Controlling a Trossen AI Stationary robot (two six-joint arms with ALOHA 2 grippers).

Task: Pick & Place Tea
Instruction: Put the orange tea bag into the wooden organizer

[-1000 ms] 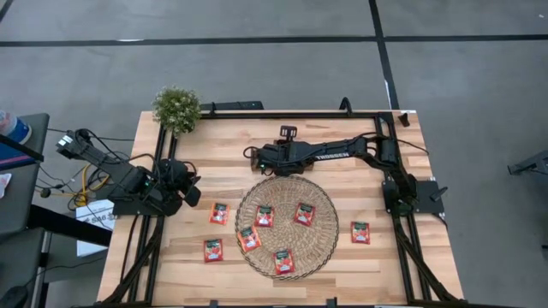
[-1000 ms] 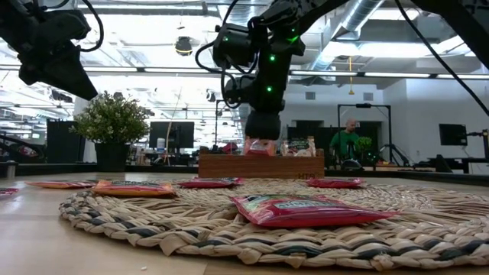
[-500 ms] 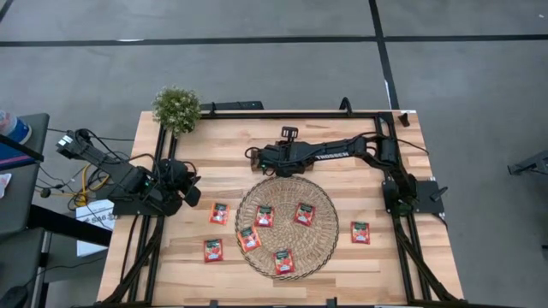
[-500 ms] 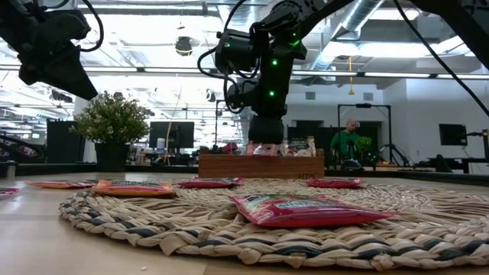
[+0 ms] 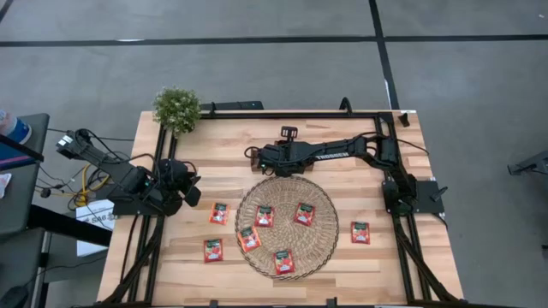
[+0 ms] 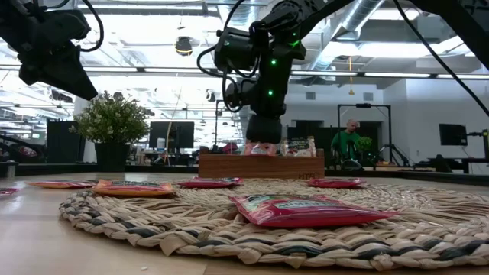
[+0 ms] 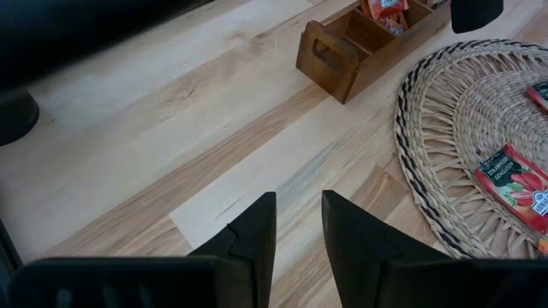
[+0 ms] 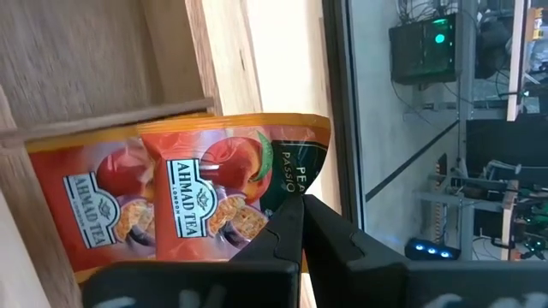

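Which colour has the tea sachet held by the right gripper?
Red-orange, the sachet in the right gripper; right wrist view shows it best.

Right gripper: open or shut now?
Shut. In its wrist view the right gripper has its fingers pressed together, over sachets standing in the tray; whether it pinches one, cannot tell.

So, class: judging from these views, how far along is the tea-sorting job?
Done: several sachets already stand in the wooden tray. In hand: the right pincer is shut at the tray, its tips against a sachet standing there. Left: four sachets lie on the woven mat, three on the table. The left pincer waits at the table's left edge.
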